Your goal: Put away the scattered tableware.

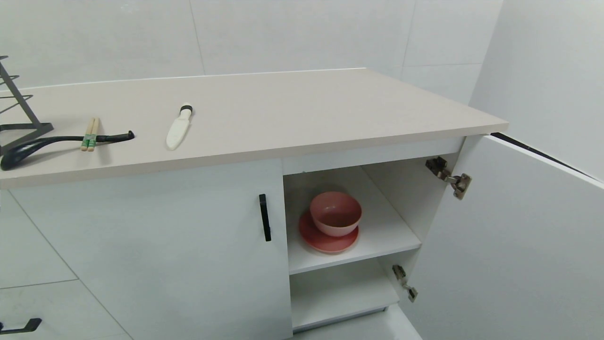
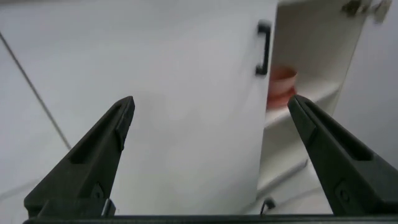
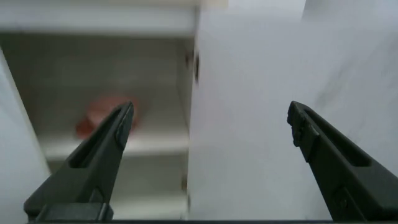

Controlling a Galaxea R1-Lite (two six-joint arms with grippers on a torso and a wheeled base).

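Note:
A pink bowl (image 1: 336, 213) rests on a red plate (image 1: 325, 240) on the upper shelf of the open cabinet (image 1: 377, 236). On the countertop (image 1: 283, 108) lie a white spatula (image 1: 178, 128), a pair of chopsticks (image 1: 90, 134) and a black ladle (image 1: 47, 144) under them. My left gripper (image 2: 211, 109) is open, low in front of the closed left cabinet door (image 2: 174, 93), with the bowl (image 2: 283, 84) visible past it. My right gripper (image 3: 211, 115) is open too, facing the cabinet opening and its open door (image 3: 249, 112); the bowl (image 3: 106, 115) shows beyond one finger.
A dark metal rack (image 1: 19, 113) stands at the counter's left end. The right cabinet door (image 1: 519, 236) is swung wide open. The left door has a black handle (image 1: 265, 217). A lower shelf (image 1: 339, 293) sits under the plate's shelf.

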